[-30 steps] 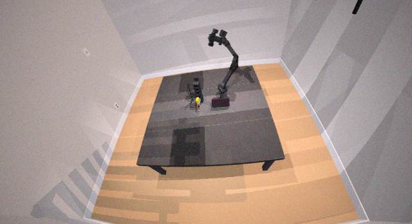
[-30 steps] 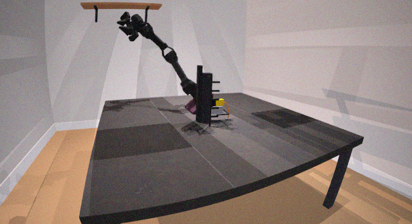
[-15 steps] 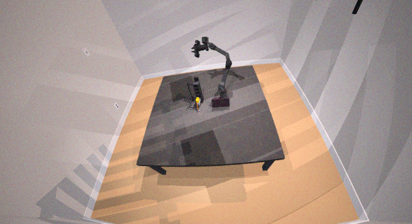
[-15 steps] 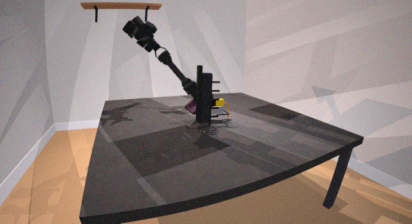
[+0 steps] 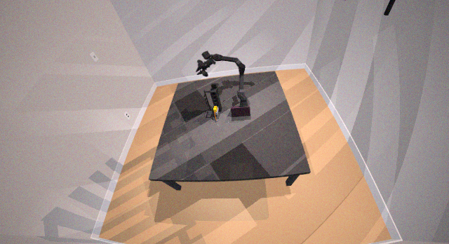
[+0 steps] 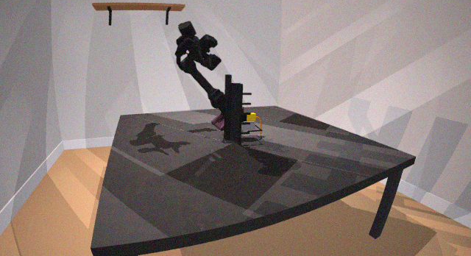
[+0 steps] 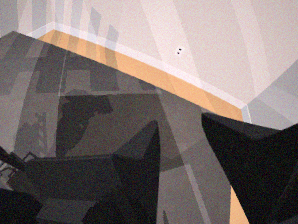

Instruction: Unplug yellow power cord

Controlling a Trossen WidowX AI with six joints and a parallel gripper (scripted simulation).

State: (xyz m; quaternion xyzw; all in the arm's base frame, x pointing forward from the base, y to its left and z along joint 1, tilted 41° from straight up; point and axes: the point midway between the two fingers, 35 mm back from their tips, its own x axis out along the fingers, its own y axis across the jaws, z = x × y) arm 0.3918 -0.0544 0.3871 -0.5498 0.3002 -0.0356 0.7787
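Yellow plug [image 6: 251,117]: seated in a socket low on the power strip [image 6: 233,109], on the strip's far side in the exterior view; no gap to the strip body can be made out.
Yellow cord [image 6: 260,124]: an orange-yellow loop is seen running from the plug down toward the counter [image 6: 191,182]; its far end is too small to trace.
Power strip: mounted upright on the counter, just beside the arm's base [image 5: 240,111]; further dark prongs project higher up the strip.
Task progress: judged not begun in effect. The plug is not yet pulled, so approach, grasp, extraction and release are all left.
End effector [image 5: 203,71]: raised high above the counter, beyond the upper end of the strip in the top view, well apart from plug, cord and strip.
End effector state: fingers partly closed, about a third of their travel, with nothing held between them; counter, floor and wall are seen past them in the wrist view.
Relation: the plug lies below the end effector and back toward the arm's base; a descent and a wider opening are judged necessary before a grasp.
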